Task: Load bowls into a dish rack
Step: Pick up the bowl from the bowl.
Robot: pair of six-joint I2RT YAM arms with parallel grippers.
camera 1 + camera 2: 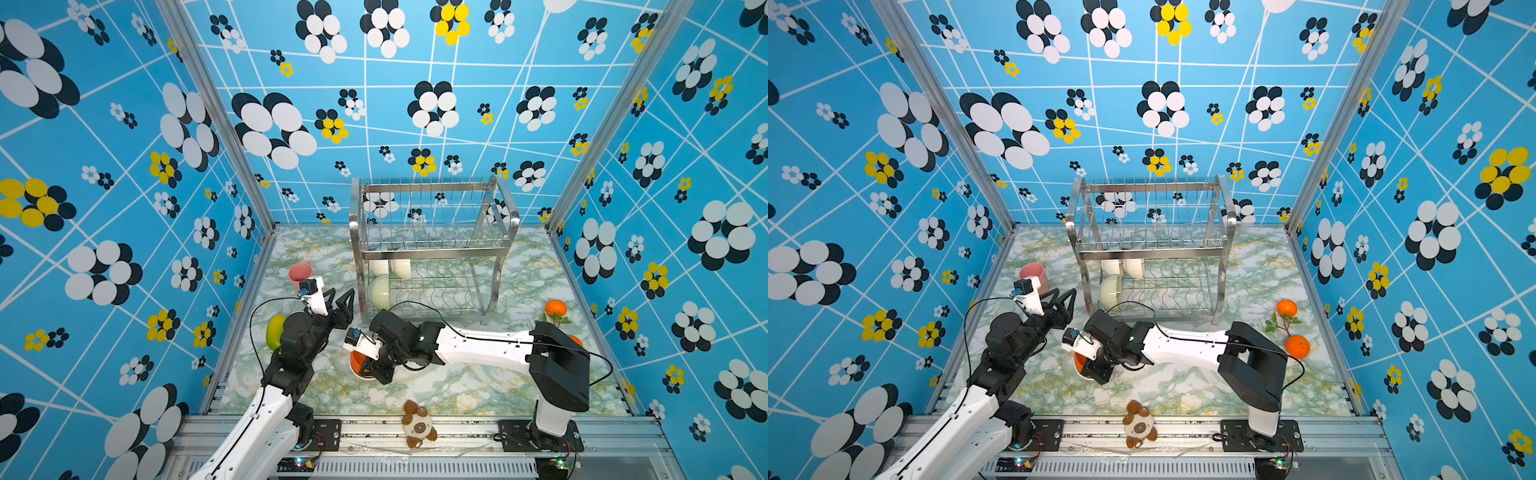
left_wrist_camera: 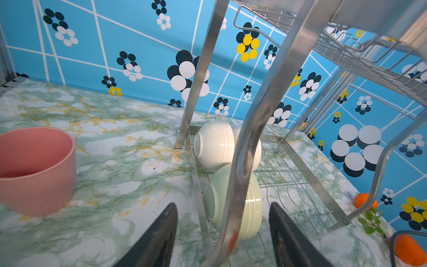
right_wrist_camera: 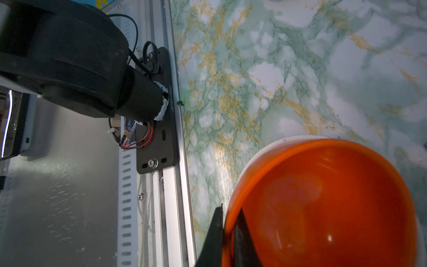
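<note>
Pinching the orange bowl (image 3: 323, 203) by one spot on its glossy rim, with the right gripper (image 3: 231, 215) clamped there, we judge it could swing or slip on the carry from the table (image 3: 277, 69) in front of the dish rack (image 1: 432, 251). Entering the lower tier, it may knock the green bowl (image 2: 253, 208) standing there, or catch the left gripper (image 2: 223, 204), whose jaws stand apart and empty by the rack's end.

table (image 1: 457, 386): green-white marble w/ gold veins | dish rack (image 1: 432, 249) stands back-ctr | pink cup (image 1: 300, 274) upright, left of rack | 2 orange fruits (image 1: 1286, 308) near right edge | yellow-green round item (image 1: 275, 331) at left edge | orange bowl (image 1: 358, 368) front-ctr, contact w/ table unclear
</note>
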